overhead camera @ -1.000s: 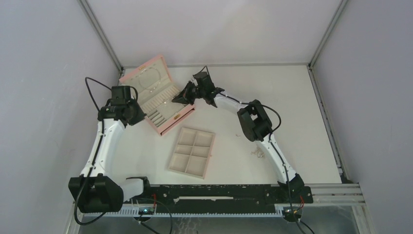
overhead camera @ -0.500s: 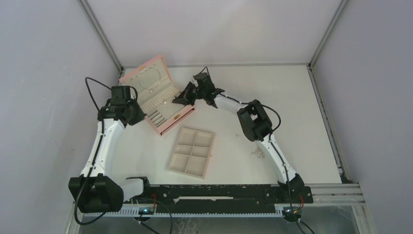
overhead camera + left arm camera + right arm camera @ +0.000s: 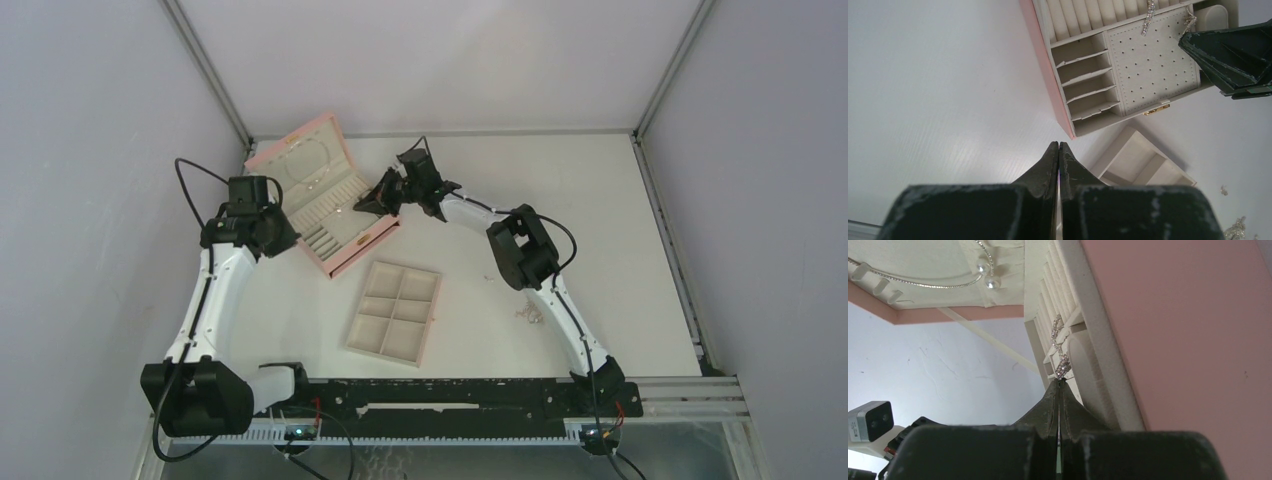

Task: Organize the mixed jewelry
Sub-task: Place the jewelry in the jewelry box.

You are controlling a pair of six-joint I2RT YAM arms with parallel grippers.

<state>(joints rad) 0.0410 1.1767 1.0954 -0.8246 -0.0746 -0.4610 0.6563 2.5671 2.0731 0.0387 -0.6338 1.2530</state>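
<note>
My right gripper [image 3: 1060, 382] is shut on the end of a sparkling silver earring [image 3: 1060, 347], which lies over the dotted flat panel beside the ring rolls of the open pink box [image 3: 352, 252]. The left wrist view shows that earring [image 3: 1190, 19] at my right gripper [image 3: 1193, 42], and a second sparkling piece [image 3: 1149, 15] on the rolls. A thin chain necklace [image 3: 923, 284] with two pearls [image 3: 988, 277] hangs in the lid. Loose jewelry [image 3: 527, 315] lies on the table by the right arm. My left gripper [image 3: 1058, 145] is shut and empty, over the table just left of the box.
The beige six-compartment tray [image 3: 366, 303] lies in front of the box, and its corner [image 3: 1128, 150] shows beyond my left fingertips. Grey walls close in the table on the left, right and back.
</note>
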